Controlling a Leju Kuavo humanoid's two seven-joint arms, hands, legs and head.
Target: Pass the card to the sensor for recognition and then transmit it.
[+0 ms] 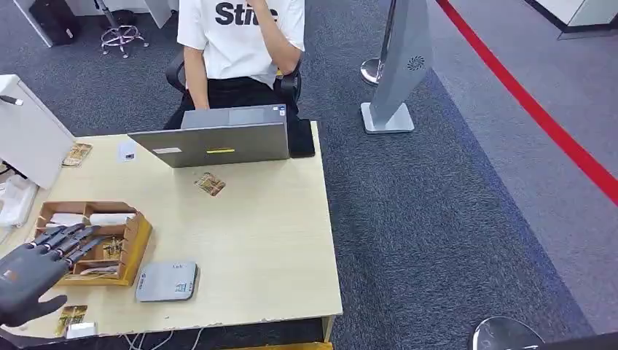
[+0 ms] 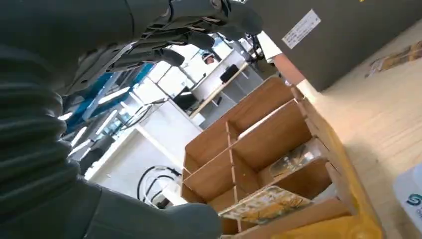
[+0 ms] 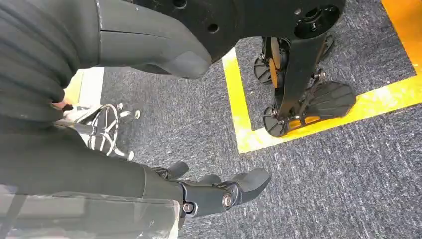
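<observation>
Head view high, facing down over desk, left wrist close, sharing wooden organizer, right wrist floorward

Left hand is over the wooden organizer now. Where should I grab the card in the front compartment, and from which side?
Probably pinch the raised upper edge of the card: it leans tilted in the wooden organizer, walls boxing its sides. Bring the left hand down from above through the open top.

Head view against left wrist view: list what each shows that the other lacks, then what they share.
Head view alone: the shirt lettering of the person seated behind the laptop, and two cards at the table's edges. Left wrist view alone: the tray's dividers close up and a card leaning in its nearest compartment. Shared: the open left hand over the wooden tray, the seated person's arm, a loose card mid-table, the grey laptop and the sensor.
</observation>
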